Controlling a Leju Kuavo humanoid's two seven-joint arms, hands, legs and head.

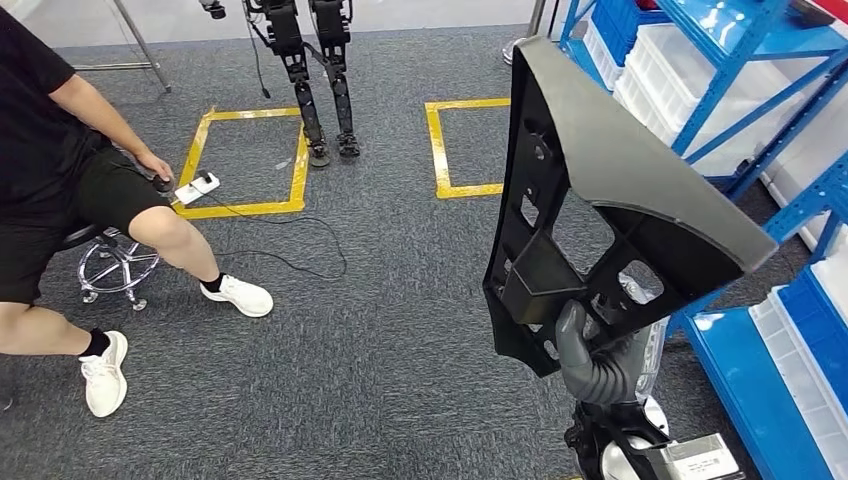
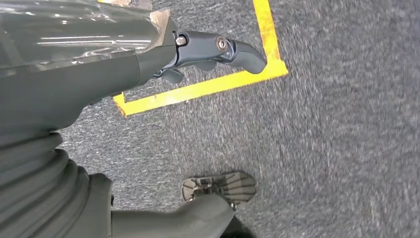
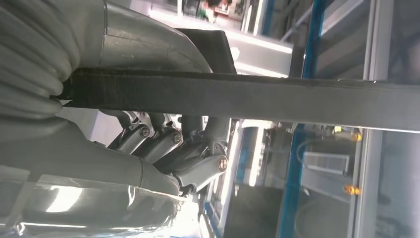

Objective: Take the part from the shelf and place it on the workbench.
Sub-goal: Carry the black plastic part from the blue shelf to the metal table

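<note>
The part [image 1: 600,180] is a large black plastic panel with ribs and cut-outs, held upright in front of me on the right in the head view. My right hand [image 1: 590,360] grips its lower edge from below, thumb on the near face. In the right wrist view the part's dark edge [image 3: 277,101] runs across the picture, with the right hand's fingers [image 3: 183,153] curled behind it. My left hand [image 2: 148,64] hangs over the grey carpet, fingers [image 2: 233,49] spread and holding nothing.
A blue shelf [image 1: 740,60] with white bins stands close on the right. A person [image 1: 60,170] sits on a stool at the left. Another robot's legs [image 1: 320,90] stand ahead by yellow tape squares [image 1: 250,205], where a power strip [image 1: 197,186] and cable lie on the floor.
</note>
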